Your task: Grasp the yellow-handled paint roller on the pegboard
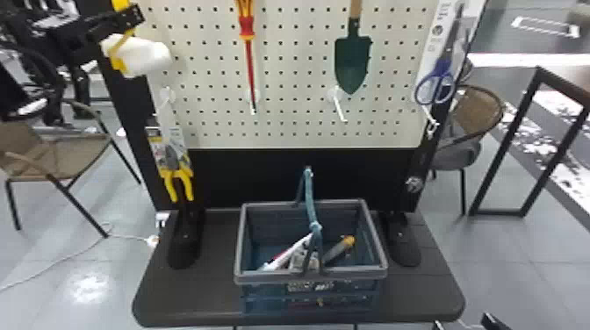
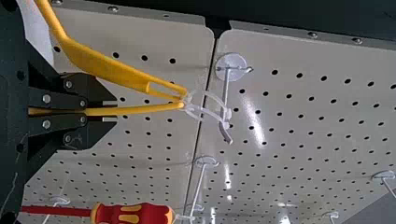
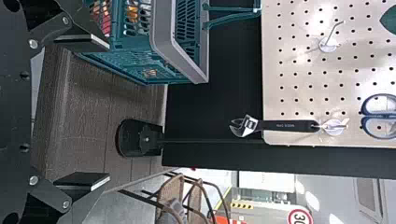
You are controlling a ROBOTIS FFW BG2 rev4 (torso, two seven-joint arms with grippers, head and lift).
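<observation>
Two fingers of black L gripper [image 2: 115, 112] clamp yellow-handled paint roller [image 2: 102, 67], left side of white pegboard [image 1: 289, 87]; clear plastic ties [image 2: 205, 111] on white hook [image 2: 226, 93]. Black R gripper [image 3: 109, 111]: fingers apart. Risk: pull w/o unhooking may snag ties.

From my chair, the roomy lane over the pegboard [image 1: 295, 80] runs between the red screwdriver [image 1: 246, 27] and the green trowel [image 1: 352, 59]. Watch the pegs [image 1: 339, 105] by their lower tips though, those stick out. Up at the left, a clear loop [image 2: 212, 113] meets a hook [image 2: 226, 93] whose bent tip blocks a dead-straight slide off. Lower down, the basket [image 1: 239, 245] hogs the middle of the tabletop [image 1: 202, 294], its raised handle [image 1: 309, 197] splitting the opening, with room either side.
</observation>
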